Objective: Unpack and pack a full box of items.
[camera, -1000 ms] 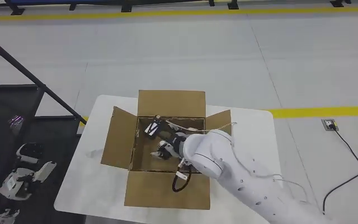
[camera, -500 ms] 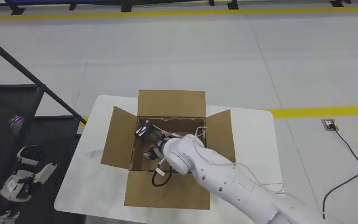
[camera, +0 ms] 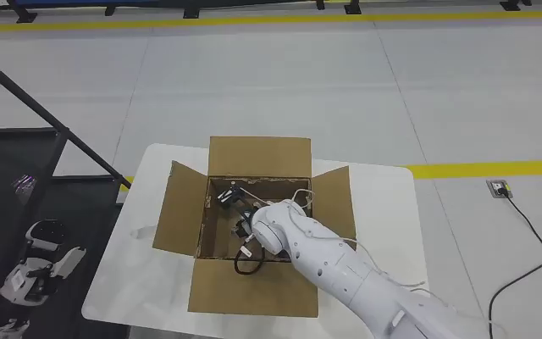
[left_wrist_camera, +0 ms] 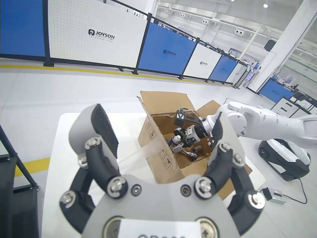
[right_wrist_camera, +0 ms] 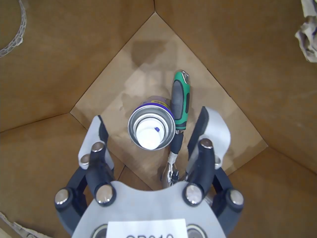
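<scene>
Cardboard box (right_wrist_camera: 223, 38) around right pincer (right_wrist_camera: 152, 119), spread empty above spray can (right_wrist_camera: 149, 134), green ratchet (right_wrist_camera: 180, 102) touching it

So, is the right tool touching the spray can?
Apart. In the right wrist view the open right tool straddles the spray can, with a clear gap on the left and the green ratchet in between on the right.
</scene>
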`<state>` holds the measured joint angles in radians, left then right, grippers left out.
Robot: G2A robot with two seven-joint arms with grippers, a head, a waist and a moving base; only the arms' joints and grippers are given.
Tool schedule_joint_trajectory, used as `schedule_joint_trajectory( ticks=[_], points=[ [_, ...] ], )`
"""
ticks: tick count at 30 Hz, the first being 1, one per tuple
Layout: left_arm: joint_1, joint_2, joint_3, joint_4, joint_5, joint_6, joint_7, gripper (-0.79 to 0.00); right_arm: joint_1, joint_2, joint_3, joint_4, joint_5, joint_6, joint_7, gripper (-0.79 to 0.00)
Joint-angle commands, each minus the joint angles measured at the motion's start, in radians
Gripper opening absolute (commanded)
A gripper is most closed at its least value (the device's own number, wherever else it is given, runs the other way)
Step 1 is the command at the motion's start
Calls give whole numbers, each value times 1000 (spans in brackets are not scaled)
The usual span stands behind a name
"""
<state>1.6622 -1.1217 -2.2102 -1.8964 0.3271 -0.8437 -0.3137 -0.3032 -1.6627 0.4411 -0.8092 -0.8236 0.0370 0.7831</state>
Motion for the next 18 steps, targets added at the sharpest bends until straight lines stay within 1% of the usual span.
schedule_joint_trajectory(
  ticks=[1,5,7,9,12,14,17,18],
  points=[
    [0,0,0,0,0,0,0,0,3,-7,4,15,-3,-4,-7,-785],
    [0,0,0,0,0,0,0,0,6,-15,16,13,-5,-25,-11,-785],
    [0,0,0,0,0,0,0,0,2,-14,24,-4,-19,-18,-8,-785],
    [0,0,0,0,0,0,0,0,-4,-10,33,-35,-34,-7,-5,-785],
    [0,0,0,0,0,0,0,0,-28,7,57,-124,-72,19,18,-785],
    [0,0,0,0,0,0,0,0,-60,31,89,-246,-114,48,51,-785],
    [0,0,0,0,0,0,0,0,-116,71,137,-427,-206,95,131,-785],
    [0,0,0,0,0,0,0,0,-156,94,168,-535,-261,115,184,-785]
  ],
)
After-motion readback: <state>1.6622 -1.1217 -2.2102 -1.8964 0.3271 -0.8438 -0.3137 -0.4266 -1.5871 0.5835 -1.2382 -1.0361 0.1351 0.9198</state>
